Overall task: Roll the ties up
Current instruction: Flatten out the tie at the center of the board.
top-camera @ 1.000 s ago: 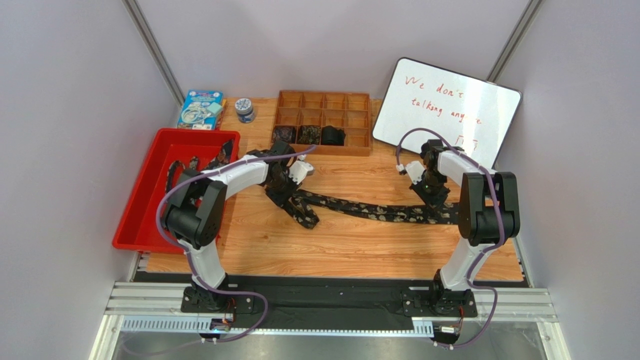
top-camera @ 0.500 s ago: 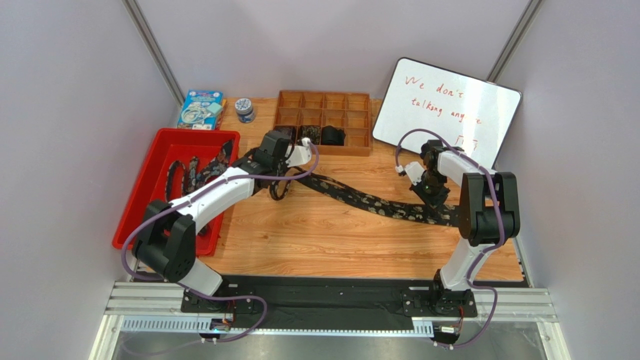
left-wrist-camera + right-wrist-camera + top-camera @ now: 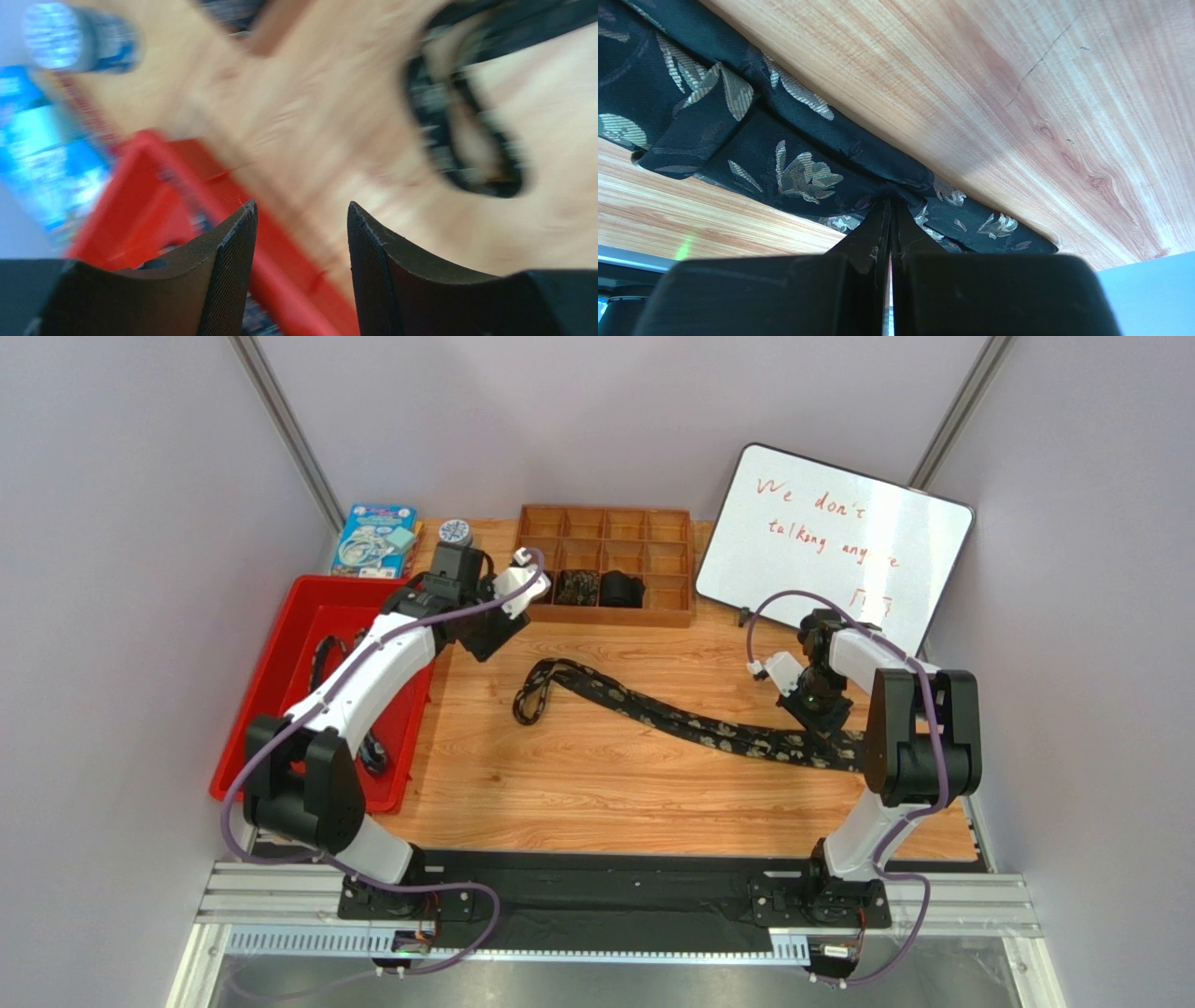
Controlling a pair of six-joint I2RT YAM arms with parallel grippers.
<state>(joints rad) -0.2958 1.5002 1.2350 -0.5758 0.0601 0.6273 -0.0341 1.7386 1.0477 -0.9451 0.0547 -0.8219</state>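
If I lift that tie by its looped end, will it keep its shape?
Probably not: the tie lies limp and wavy on the table. It likely bunches where pinched, as at the shut right gripper.

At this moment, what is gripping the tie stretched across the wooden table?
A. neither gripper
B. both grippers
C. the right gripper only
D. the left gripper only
C: in its wrist view the right gripper is shut on a fold of the tie, while the left gripper is open, away from the tie, with nothing between its fingers.
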